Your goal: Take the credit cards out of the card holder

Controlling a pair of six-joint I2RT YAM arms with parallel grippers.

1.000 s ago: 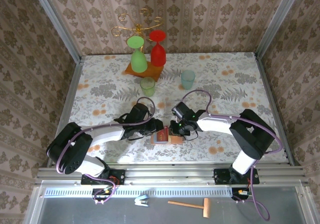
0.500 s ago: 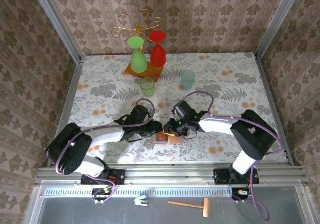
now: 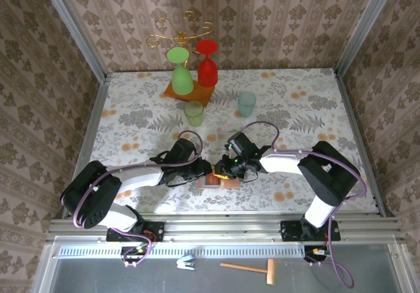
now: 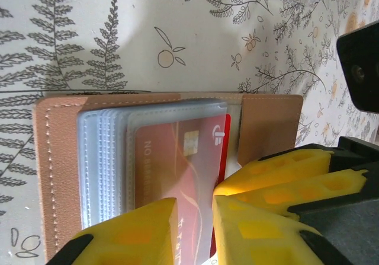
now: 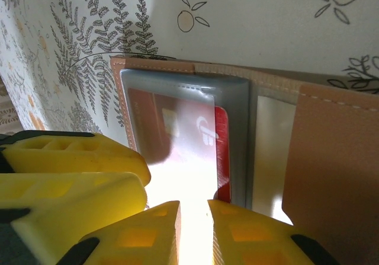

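ROBOT ARMS WORK AN OPEN WALLET: a tan card holder [image 3: 211, 181] lies opened at the middle of the table's [image 3: 295, 96] near edge, both arms bent in over it. The red credit cards [image 4: 172, 158] sit inside the clear sleeves [image 4: 106, 158], and the top one pokes a red strip past its sleeve toward the spine.

Left gripper [image 4: 194, 232]: yellow jaws drawn to a slit, sleeve & card edge running down into it. It looks like a pinch, but a firm bite can't be told. Right gripper [image 5: 193, 232]: much the same, jaws nearly together over the glare-washed sleeve, grip unconfirmed.

Risks, as judged: the card isn't free of the plastic, so a pull may drag sleeve & holder w/ it, or lift the lot off the table. A thin edge-hold may slip. The two sets of fingers sit just beside each other & could knock.

Legible on the top card: a gold chip [image 4: 190, 141], a white logo, and letters approx. "NO NAM…", the rest hidden.
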